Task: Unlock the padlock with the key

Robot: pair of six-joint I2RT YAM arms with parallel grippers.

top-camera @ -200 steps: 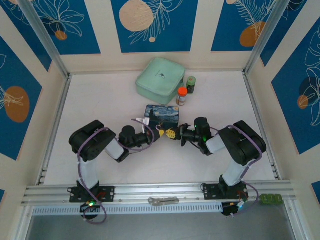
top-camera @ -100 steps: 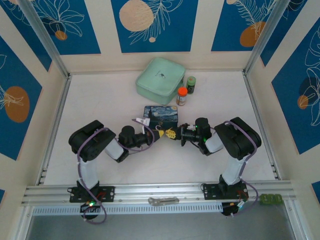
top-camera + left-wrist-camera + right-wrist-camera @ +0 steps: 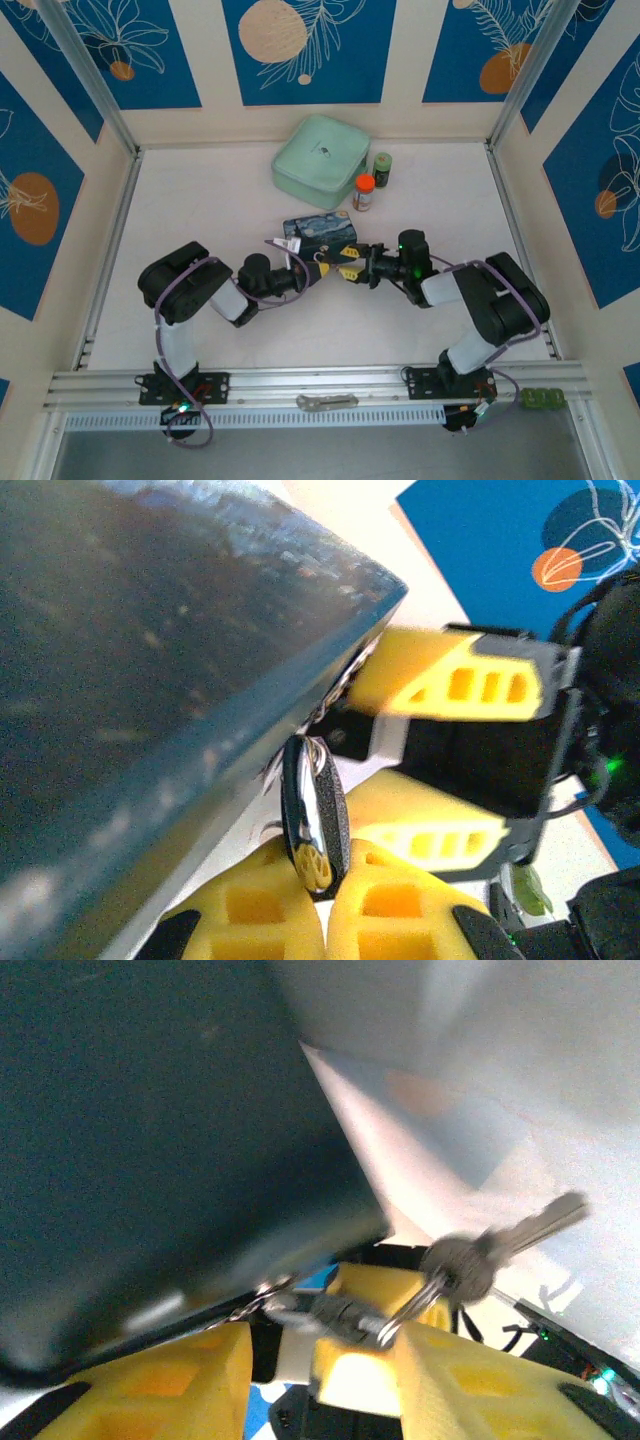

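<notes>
The left fingers (image 3: 250,915), yellow and blocky, are pressed together on the tiny padlock (image 3: 313,825). It has a dark body with a shiny rim, is seen edge-on, and sits just beside a corner of the painted blue tin (image 3: 318,230). Facing them almost nose to nose, the right fingers (image 3: 190,1385) stand partly apart with a plain gap between them. A wire ring in that gap links a small grey piece near the padlock to the thin grey metal key (image 3: 480,1252). The key shows blurred, its round head close to the inner edge of one finger. I cannot tell whether anything is pinched there or only resting, or whether a blade sits in the keyhole.

My worry is the loose key. With the right fingers apart it could swing away or slip down onto the pale counter (image 3: 200,200), and something that small would be awkward to pick up again. The padlock is nipped on its narrow edge, so any twist from the key might turn it in the grip instead of turning the lock. The tin is so close that a nudge could knock the two arms out of line.

A mint-green lidded box (image 3: 322,160) and two small bottles stand well back, out of the way.
</notes>
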